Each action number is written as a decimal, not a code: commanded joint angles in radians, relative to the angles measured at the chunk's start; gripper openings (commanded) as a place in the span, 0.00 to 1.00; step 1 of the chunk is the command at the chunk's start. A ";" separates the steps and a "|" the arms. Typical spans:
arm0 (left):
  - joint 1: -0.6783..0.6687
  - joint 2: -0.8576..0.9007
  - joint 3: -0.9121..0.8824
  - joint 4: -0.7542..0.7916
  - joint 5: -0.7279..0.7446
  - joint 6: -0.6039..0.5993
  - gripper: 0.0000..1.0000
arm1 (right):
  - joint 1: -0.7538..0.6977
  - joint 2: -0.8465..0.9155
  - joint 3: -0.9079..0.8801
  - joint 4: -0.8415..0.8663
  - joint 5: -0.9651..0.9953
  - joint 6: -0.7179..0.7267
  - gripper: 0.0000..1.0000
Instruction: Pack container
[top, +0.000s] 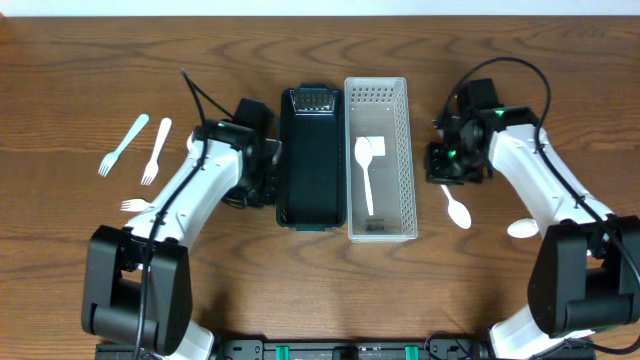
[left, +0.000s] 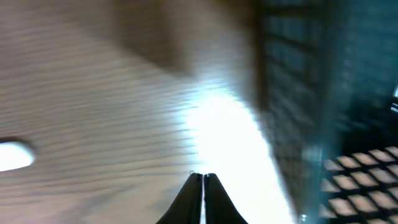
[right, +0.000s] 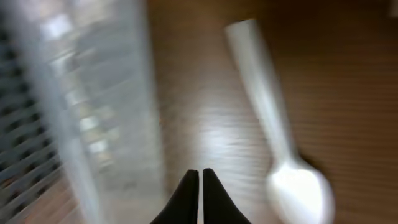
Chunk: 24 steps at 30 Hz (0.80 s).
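A dark container (top: 312, 160) and a white slotted basket (top: 398, 160) stand side by side at the table's middle. One white spoon (top: 367, 170) lies inside the basket. My left gripper (top: 258, 190) is just left of the dark container (left: 323, 93), low over the wood, jaws shut and empty (left: 203, 177). My right gripper (top: 443, 178) hangs right of the basket (right: 93, 93), jaws pressed almost together with nothing between them (right: 200, 172). A white spoon (right: 273, 124) lies on the wood just right of those fingertips, seen from overhead as a spoon (top: 456, 208).
Two white forks (top: 123, 143) (top: 157, 150) lie at the far left, and a third fork (top: 135, 206) lies near my left arm. Another white spoon (top: 522, 228) rests at the right by my right arm. Both wrist views are blurred.
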<state>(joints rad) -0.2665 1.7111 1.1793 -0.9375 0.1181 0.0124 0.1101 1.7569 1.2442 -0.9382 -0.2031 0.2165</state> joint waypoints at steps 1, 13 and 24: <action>0.054 -0.060 0.019 -0.002 -0.102 0.013 0.15 | -0.053 -0.016 0.060 0.003 0.182 0.041 0.10; 0.166 -0.427 0.021 -0.011 -0.104 0.008 0.98 | -0.068 -0.075 0.542 -0.137 0.282 -0.039 0.78; 0.166 -0.556 0.021 -0.029 -0.104 -0.035 0.98 | -0.096 0.215 0.701 -0.206 0.274 -0.061 0.79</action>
<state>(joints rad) -0.1047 1.1538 1.1805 -0.9554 0.0223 -0.0044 0.0292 1.8889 1.9038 -1.1313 0.0704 0.1738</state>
